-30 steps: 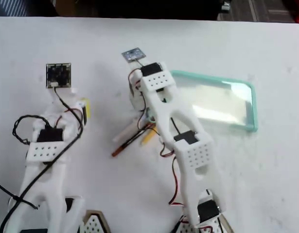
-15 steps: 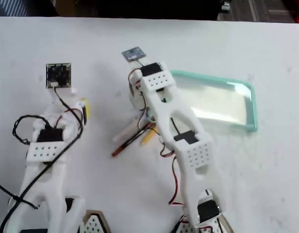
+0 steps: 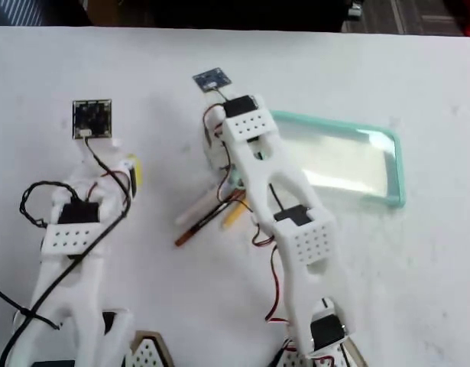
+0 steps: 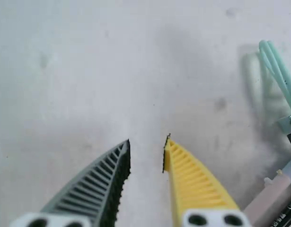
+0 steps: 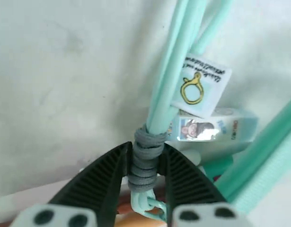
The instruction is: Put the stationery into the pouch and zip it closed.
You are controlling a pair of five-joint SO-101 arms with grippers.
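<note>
From above, my left arm (image 3: pixel 74 229) lies along the left side of the white table (image 3: pixel 387 69). Of my left claw (image 3: pixel 132 172) I can make out little more than a strip of yellow finger beside the wrist housing. My right arm (image 3: pixel 257 168) stretches across the middle and covers the near end of the clear, teal-rimmed pouch (image 3: pixel 398 172), which lies flat on the right. My own wrist hides the claw beneath it. A few pens (image 3: pixel 208 220) fan out on the table from under that arm, outside the pouch. Their upper ends are hidden, so I cannot count them for sure.

Through my left wrist camera, the left claw (image 4: pixel 146 146) hangs over bare table with its grey and yellow fingers (image 4: pixel 190 184) apart and nothing between them. Teal cords (image 4: pixel 277 71) are cut off at one edge, and a pale pen barrel (image 4: pixel 273 201) pokes in at a corner.

Through my right wrist camera, the right claw (image 5: pixel 145 153) is clamped on the zip pull (image 5: pixel 144 163), a grey ribbed wrap round those teal cords (image 5: pixel 176 61). A white label (image 5: pixel 199 87) hangs from the cords. Behind it lies a pale-blue printed block (image 5: pixel 214 130), and I cannot tell whether it is inside the pouch. The pouch's teal edge (image 5: pixel 263 170) runs out of the picture.
</note>
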